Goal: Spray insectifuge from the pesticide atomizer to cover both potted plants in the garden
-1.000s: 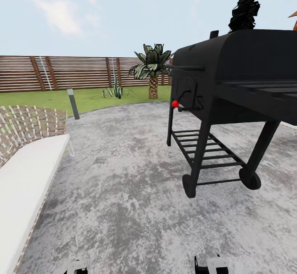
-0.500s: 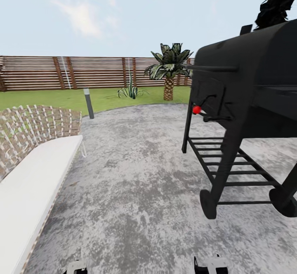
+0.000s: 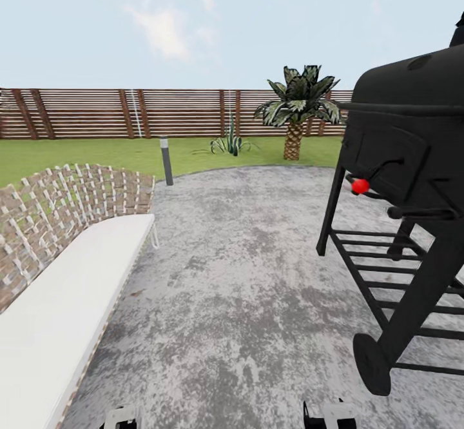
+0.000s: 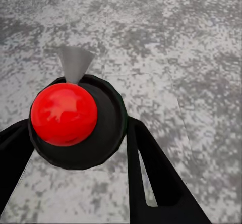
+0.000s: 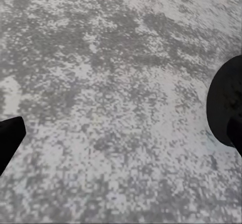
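The sprayer (image 4: pixel 75 120), dark and round with a red cap, sat between the left gripper (image 4: pixel 75 126)'s fingers, which pressed its sides over the grey patio (image 3: pixel 245 274). The right gripper (image 5: pixel 118 123)'s fingers stood wide apart with nothing between them. A black grill (image 3: pixel 412 145) loomed close on the right and a wicker bench (image 3: pixel 64 274) on the left, so the moving base could probably clip either one. Compared with a second ago, the camera had swung, so the grill sat further right.

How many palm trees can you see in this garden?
1: the palm tree stands on the lawn before the wooden fence, beyond the patio. Others may hide behind the black grill.
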Robot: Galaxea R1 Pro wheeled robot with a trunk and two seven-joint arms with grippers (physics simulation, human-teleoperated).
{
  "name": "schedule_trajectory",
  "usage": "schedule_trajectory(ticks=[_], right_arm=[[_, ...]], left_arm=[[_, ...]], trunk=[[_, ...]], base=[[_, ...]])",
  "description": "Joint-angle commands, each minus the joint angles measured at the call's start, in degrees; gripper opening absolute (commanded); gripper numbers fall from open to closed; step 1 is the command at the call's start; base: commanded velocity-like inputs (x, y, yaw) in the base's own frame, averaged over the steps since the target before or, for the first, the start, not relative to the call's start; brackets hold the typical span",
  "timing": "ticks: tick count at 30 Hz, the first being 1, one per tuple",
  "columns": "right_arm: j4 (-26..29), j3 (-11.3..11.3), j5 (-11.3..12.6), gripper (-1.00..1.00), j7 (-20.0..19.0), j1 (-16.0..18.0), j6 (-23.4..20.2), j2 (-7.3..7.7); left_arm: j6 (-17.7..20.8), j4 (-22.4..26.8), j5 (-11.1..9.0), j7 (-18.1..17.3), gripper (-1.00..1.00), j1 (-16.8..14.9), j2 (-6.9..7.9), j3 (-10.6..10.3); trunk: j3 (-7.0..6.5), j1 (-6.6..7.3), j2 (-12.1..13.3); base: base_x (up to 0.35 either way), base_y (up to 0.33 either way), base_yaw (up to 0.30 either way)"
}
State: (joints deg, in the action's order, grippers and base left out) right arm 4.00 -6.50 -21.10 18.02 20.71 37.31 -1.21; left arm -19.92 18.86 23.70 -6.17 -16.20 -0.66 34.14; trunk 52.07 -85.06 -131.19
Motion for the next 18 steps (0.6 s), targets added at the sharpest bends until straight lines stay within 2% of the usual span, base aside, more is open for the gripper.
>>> schedule_trajectory(ticks=[1,18], right_arm=[[0.0,-0.4,-0.6,1.0,0.3,0.0,0.1,-0.02],[0.0,-0.5,-0.2,1.0,0.5,0.0,0.1,-0.32]], left_arm=[[-0.1,0.0,0.2,-0.4,-1.0,0.0,-0.05,0.5],[-0.2,0.0,0.2,-0.4,-1.0,0.0,-0.03,0.5]], trunk=[[0.06,-0.02,0.0],[0.06,-0.02,0.0]], base=[[0.341,0.004,0.046],[0.341,0.0,0.003]])
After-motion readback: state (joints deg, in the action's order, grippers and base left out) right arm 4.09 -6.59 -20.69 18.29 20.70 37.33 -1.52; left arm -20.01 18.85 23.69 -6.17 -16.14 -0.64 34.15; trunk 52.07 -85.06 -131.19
